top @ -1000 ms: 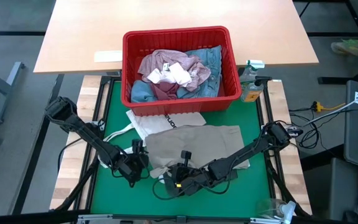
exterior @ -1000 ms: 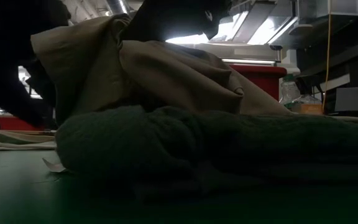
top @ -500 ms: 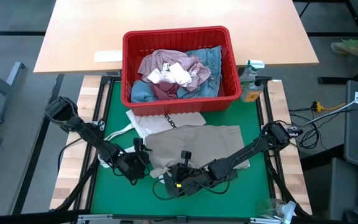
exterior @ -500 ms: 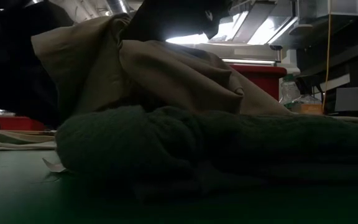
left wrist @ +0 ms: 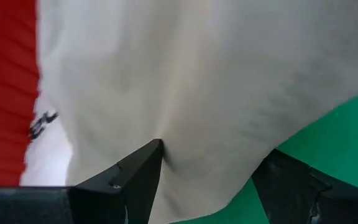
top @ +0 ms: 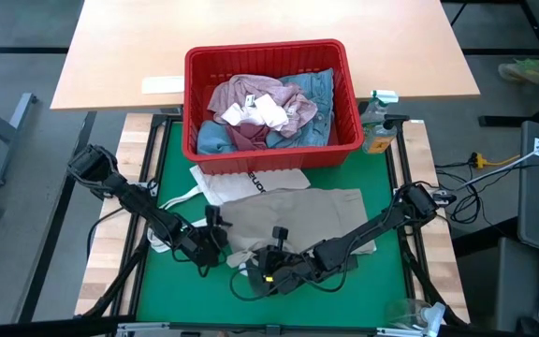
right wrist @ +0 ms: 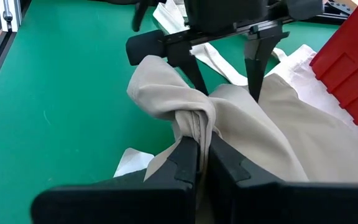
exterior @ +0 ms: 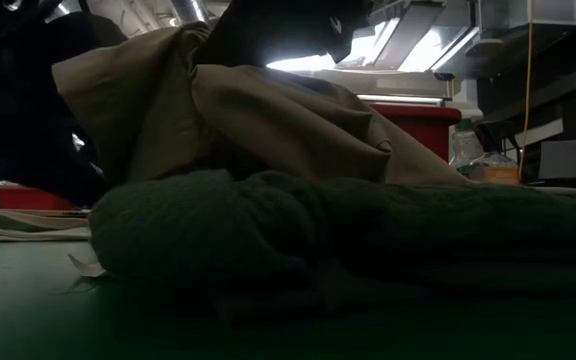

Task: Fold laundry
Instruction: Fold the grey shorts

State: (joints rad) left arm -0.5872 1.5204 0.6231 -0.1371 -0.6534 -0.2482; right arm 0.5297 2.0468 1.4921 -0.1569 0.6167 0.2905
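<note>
Working the beige cotton trousers (top: 293, 213), I have them spread on the green mat (top: 171, 150) in the middle of the table, just near of the red plastic basket (top: 271, 58), with their long axis running left to right. The right gripper (right wrist: 199, 155) sits at their near edge, clamped tight on a bunched fold of the beige cloth that it holds lifted off the mat. The left gripper (top: 215, 229) is at the trousers' left edge with its fingers (left wrist: 129, 180) spread wide, one on each side of the beige cloth, nothing pinched. In my judgement the next move turns on that: the cloth lies straight ahead of the left jaws and between them, so the left arm is the one placed to take a second hold beside the right's pinch. A dark green knitted top (exterior: 298, 225) lies rumpled on the mat nearer than the trousers. A white fabric tote bag with black lettering (top: 241, 182) lies partly under the trousers' far left part. The pink top (top: 255, 98), blue denim jeans (top: 318, 89) and white socks (top: 255, 112) are heaped in the basket.
</note>
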